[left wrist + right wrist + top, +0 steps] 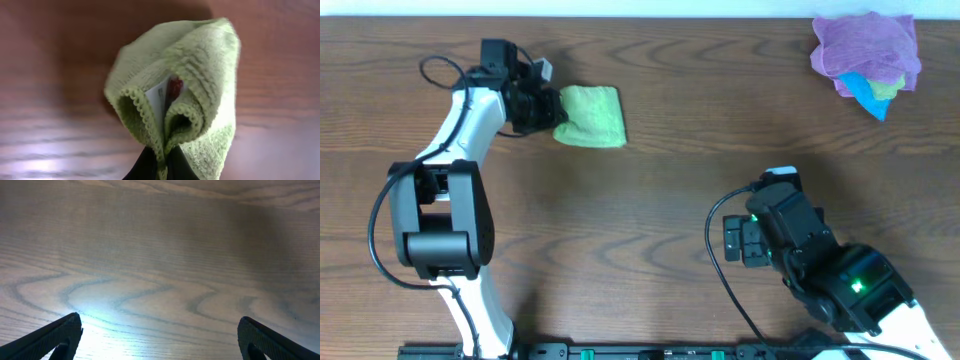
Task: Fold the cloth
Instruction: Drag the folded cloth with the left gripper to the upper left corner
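Note:
The lime-green cloth is held up, bunched and folded, over the upper left of the table. My left gripper is shut on its left edge. In the left wrist view the cloth rises in folds from the pinched hem between the black fingers, and its white tag shows inside the fold. My right gripper is open and empty over bare table at the lower right; its two fingertips sit wide apart in the right wrist view.
A pile of cloths, a purple cloth over a blue cloth, sits at the far right corner. The wooden table spans the view.

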You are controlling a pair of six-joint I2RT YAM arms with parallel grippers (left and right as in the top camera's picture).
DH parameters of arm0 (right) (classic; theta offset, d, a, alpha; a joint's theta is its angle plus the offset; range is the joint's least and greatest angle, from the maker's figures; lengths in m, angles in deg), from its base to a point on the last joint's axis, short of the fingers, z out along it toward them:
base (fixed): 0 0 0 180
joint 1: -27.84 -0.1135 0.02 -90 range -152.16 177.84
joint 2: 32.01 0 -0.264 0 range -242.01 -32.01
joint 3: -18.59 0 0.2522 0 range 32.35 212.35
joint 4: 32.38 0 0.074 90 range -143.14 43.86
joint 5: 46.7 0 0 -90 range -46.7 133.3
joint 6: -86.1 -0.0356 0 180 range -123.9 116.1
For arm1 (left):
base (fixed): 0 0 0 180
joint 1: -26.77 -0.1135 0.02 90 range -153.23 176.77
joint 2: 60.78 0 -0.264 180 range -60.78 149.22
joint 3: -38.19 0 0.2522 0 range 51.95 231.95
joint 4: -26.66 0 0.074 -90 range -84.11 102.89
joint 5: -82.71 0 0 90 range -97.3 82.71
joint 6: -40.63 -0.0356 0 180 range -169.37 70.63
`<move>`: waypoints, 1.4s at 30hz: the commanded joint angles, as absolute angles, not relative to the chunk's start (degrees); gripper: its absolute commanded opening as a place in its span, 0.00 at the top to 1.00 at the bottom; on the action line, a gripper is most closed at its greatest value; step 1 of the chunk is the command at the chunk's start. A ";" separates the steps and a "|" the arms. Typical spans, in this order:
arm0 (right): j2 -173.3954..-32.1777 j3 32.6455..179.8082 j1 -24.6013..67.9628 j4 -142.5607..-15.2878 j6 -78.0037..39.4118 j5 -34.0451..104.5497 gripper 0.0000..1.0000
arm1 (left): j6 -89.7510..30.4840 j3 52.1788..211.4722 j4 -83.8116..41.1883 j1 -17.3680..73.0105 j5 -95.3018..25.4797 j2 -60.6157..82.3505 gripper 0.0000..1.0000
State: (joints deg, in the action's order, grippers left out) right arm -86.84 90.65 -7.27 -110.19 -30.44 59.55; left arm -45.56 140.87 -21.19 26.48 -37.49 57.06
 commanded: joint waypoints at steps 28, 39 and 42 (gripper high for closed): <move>-87.17 90.26 -3.92 -108.31 -30.25 55.59 0.01 | -60.09 159.98 -21.58 12.60 -27.65 68.78 0.94; -88.04 90.26 -3.92 -108.92 -33.18 55.00 0.01 | -60.53 174.21 -22.72 11.31 -27.59 80.30 0.94; -89.11 90.26 -3.92 -108.92 -34.14 54.98 0.01 | -60.53 176.37 -22.66 10.19 -26.69 81.63 0.94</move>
